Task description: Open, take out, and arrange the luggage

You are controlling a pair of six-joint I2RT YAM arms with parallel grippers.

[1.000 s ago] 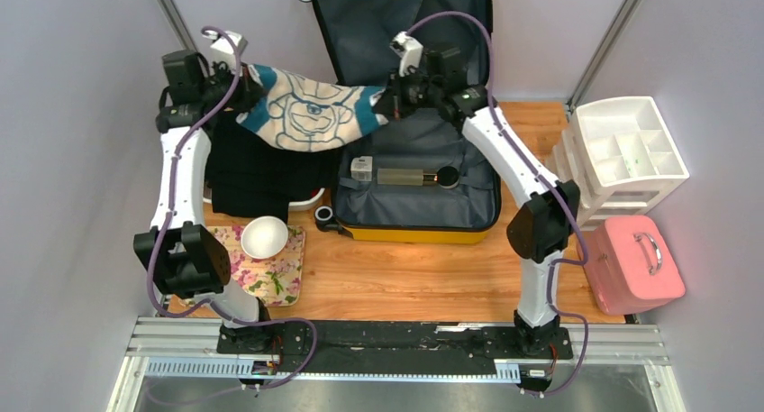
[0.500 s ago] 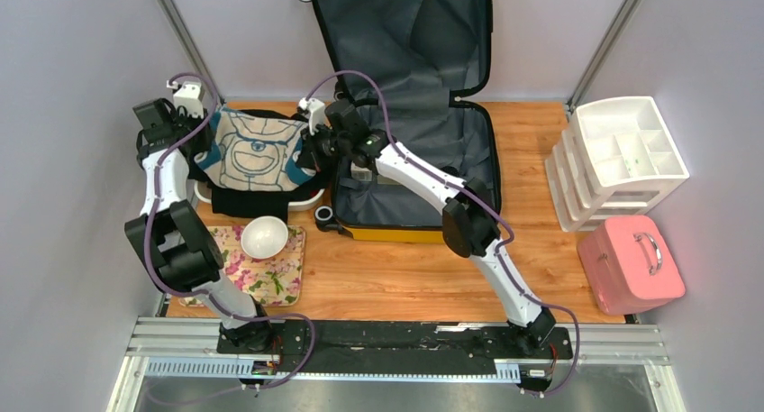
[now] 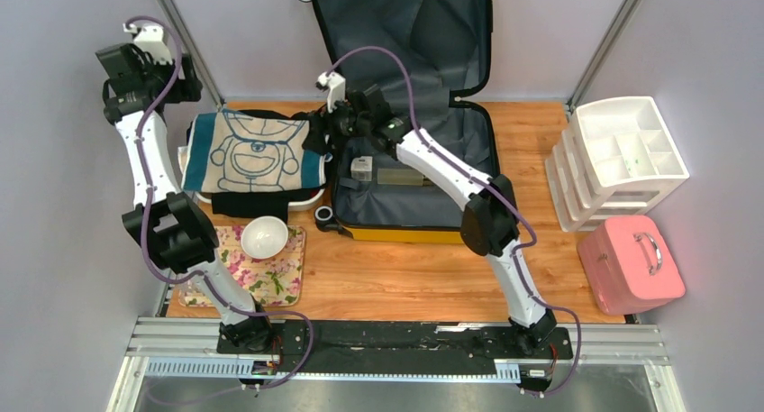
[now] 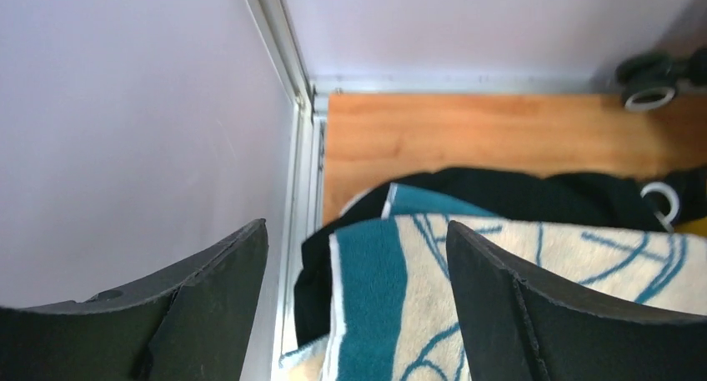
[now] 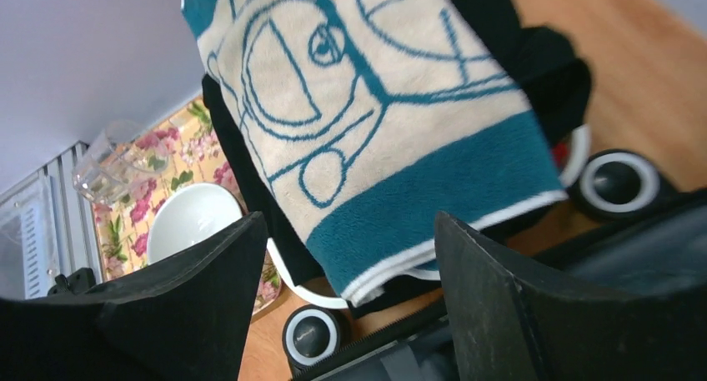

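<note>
Over the far left of the desk (image 3: 405, 277), the left claw (image 4: 357, 228) gapes wide and grips nothing, poised above a teal-and-cream towel (image 3: 254, 151). The right claw (image 5: 348, 219) is likewise spread and empty by the towel's edge. The yellow luggage (image 3: 396, 205) lies open mid-desk, its lid upright.

A robotics lab test cell: plain lilac wall panels (image 3: 63, 250) and aluminium frame posts (image 3: 185, 38) enclose a wooden desk (image 3: 405, 268), with two robot arms (image 3: 441, 173) bolted to a black base plate (image 3: 405, 335) at its near edge.
</note>
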